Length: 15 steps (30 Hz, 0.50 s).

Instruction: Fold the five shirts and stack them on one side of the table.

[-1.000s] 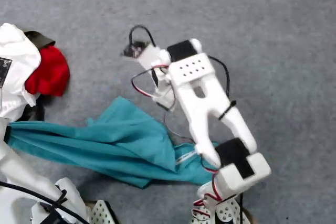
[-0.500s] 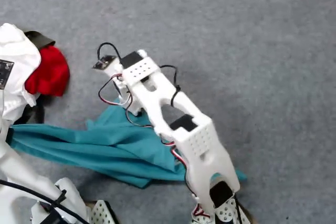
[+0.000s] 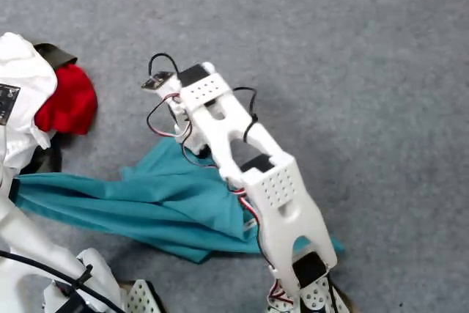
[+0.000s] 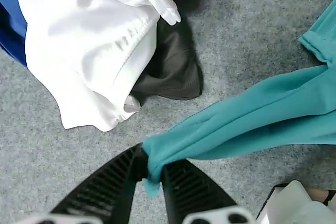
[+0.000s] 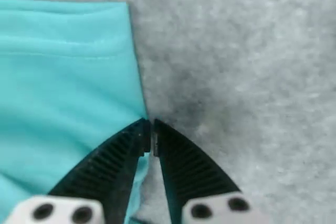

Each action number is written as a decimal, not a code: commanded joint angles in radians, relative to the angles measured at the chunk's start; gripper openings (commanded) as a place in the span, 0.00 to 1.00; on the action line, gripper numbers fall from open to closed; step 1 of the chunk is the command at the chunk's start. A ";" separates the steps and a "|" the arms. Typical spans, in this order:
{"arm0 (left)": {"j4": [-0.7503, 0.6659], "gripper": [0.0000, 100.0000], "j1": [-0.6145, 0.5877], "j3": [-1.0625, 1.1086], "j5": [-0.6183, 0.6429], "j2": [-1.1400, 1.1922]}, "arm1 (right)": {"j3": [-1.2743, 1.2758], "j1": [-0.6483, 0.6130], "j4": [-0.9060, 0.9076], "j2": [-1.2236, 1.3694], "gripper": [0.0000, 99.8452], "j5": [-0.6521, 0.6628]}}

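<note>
The teal shirt (image 3: 146, 203) is lying stretched across the near side of the grey table (image 3: 366, 71). We are clenching its bunched corner in our left gripper (image 4: 149, 163). Our right gripper (image 5: 150, 129) is pressing closed at the shirt's far hem, and we cannot tell whether it is catching cloth. A white shirt (image 4: 89, 40), red shirt (image 3: 69, 104) and dark shirt (image 4: 173, 66) are sitting heaped nearby.

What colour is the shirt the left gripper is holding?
Teal. The shirt shows best in the left wrist view.
</note>
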 commanded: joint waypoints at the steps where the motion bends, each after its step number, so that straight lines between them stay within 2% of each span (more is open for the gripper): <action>1: 0.006 0.03 0.047 0.028 0.026 -0.006 | -0.021 0.068 0.025 -0.117 0.01 0.002; 10: 0.006 0.03 0.259 0.104 0.213 -0.008 | -0.019 0.196 0.021 -0.214 0.01 -0.006; 15: 0.006 0.03 0.303 0.087 0.226 -0.014 | -0.022 0.084 0.026 -0.159 0.02 -0.008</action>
